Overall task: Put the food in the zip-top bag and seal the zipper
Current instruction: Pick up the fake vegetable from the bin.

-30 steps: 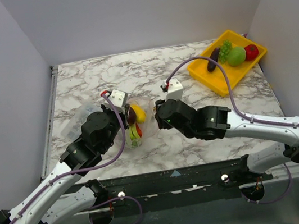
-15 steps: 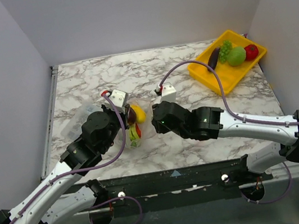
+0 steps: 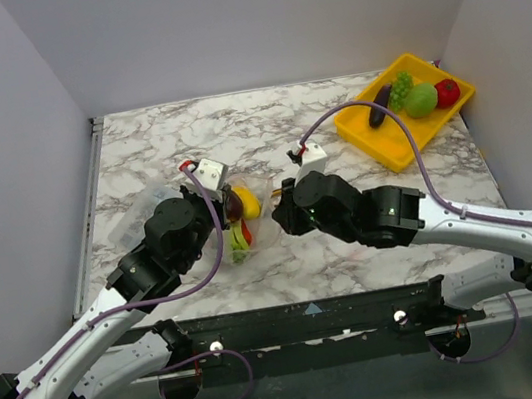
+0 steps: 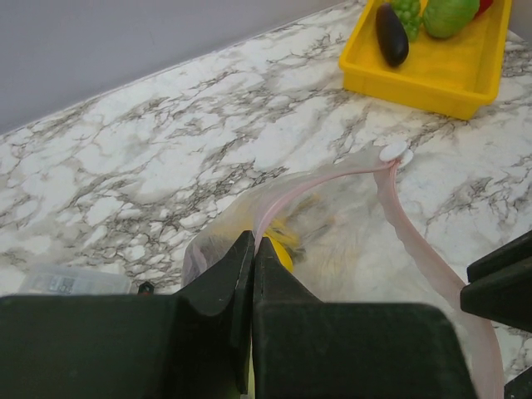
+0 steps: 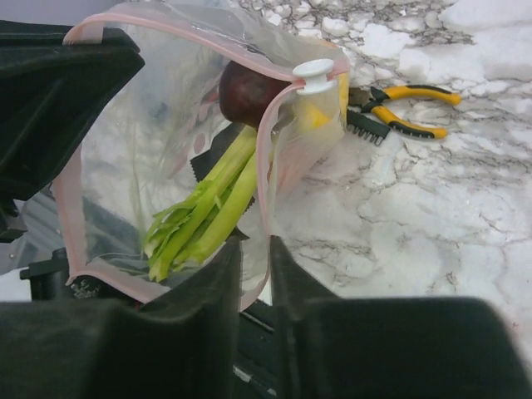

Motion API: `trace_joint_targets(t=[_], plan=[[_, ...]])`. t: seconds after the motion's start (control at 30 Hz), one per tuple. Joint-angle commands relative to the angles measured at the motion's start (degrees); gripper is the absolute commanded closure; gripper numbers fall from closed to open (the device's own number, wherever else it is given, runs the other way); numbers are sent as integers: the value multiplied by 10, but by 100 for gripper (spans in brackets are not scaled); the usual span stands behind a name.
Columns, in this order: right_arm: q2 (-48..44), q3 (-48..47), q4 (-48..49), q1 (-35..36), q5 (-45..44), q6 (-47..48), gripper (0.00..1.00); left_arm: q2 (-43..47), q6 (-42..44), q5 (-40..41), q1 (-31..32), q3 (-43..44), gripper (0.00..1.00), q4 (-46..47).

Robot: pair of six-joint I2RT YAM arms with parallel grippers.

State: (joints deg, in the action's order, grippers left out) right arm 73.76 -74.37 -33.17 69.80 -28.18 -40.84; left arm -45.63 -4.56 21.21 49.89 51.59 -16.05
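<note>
Right end effector (image 5: 253, 274) moved in — straddles zip-top bag's edge; left end effector (image 4: 253, 266) clamps zipper (image 4: 332, 174).

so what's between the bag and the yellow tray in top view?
Bare marble table only, apart from the right gripper and its wrist reaching in at the zip-top bag, and a pair of pliers lying loose beside the bag. Top external view shows it.

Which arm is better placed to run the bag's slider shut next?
Probably right. The right pincer straddles the pale pink zipper strip of the clear floppy plastic bag just below the white slider. The left pincer is clamped shut on the strip's other end, anchoring it.
</note>
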Motion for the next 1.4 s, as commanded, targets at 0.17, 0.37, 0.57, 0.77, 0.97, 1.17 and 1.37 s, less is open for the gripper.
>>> trace_joint_targets(t=[0.17, 0.37, 0.57, 0.77, 0.97, 1.17, 1.37], plan=[[-10, -91, -165, 2, -117, 4, 67, -6, -6, -8, -1, 20, 100, -1], [-42, -84, -168, -110, -167, 23, 67, -12, -4, -4, -1, 25, 100, -6], [-40, -21, -37, -344, -82, 100, 61, -17, -4, -4, -1, 28, 100, -11], [57, 17, 120, -487, -66, 118, 60, -12, -6, -13, -1, 25, 100, -9], [182, -10, 223, -593, -13, 101, 41, -19, -10, -20, -1, 27, 100, -10], [338, -125, 224, -665, 97, 113, 15, -12, -15, -34, -1, 27, 100, -8], [469, -238, 202, -667, 107, 133, 11, -10, -12, -30, -1, 29, 100, -10]])
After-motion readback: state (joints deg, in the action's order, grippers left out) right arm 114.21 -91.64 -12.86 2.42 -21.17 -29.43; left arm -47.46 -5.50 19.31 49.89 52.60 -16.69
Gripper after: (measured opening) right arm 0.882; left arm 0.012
